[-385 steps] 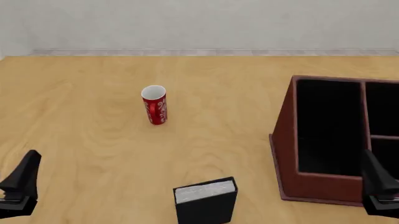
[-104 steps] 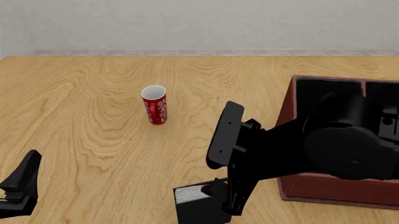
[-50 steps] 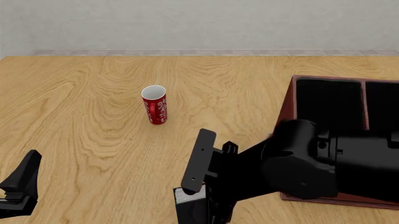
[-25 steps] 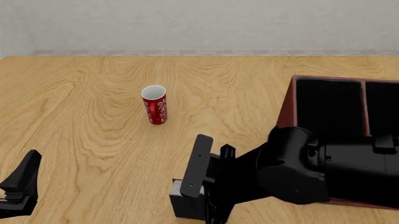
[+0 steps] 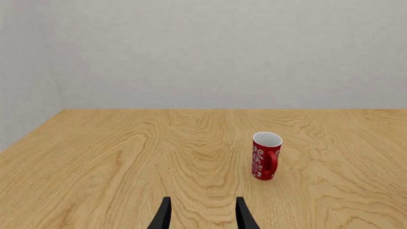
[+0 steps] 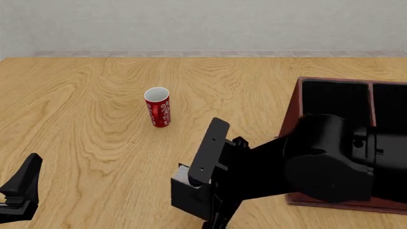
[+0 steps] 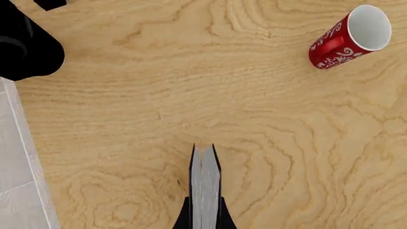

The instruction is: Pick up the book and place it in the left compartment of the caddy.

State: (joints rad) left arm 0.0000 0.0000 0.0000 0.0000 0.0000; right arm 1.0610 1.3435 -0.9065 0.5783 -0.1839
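My right gripper is shut on the black book and holds it upright just above the table at the front middle. In the right wrist view the book's grey page edge shows between the two fingers. The reddish-brown caddy stands at the right, and my right arm covers its front part. Its left compartment shows black at the back. My left gripper rests at the front left, and its fingers stand open and empty.
A red mug with white patterns stands upright left of centre, beyond the book; it also shows in the left wrist view and the right wrist view. My left arm shows in the right wrist view. A grey wall bounds the table's far edge.
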